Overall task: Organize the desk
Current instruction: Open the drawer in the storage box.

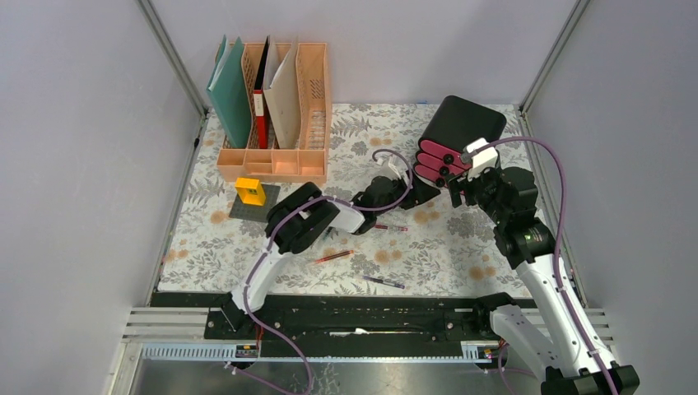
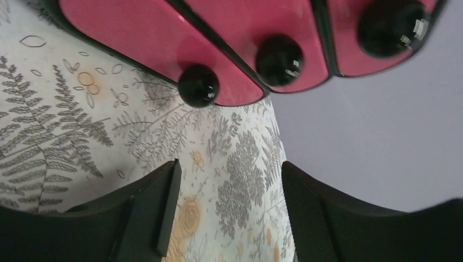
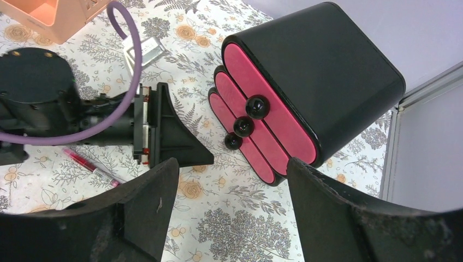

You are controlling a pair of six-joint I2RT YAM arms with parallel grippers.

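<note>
The desk [image 1: 461,247] is covered in white cloth printed with grey ferns and orange flowers. My left gripper [image 1: 423,192] is open and empty, low over the cloth just in front of the black-and-pink drawer box [image 1: 458,136]. In the left wrist view [image 2: 229,213] its fingers frame bare cloth, and the lowest drawer's black knob [image 2: 198,85] is close ahead. My right gripper [image 1: 459,194] is open and empty beside the box's front; in the right wrist view [image 3: 232,202] it hovers above the cloth. Three pens lie loose: [image 1: 391,227], [image 1: 333,257], [image 1: 384,282].
A peach file rack [image 1: 276,107] holding folders stands at the back left. A yellow block on a dark pad [image 1: 251,192] lies in front of it. A small camera sits on the left arm. Grey walls close three sides.
</note>
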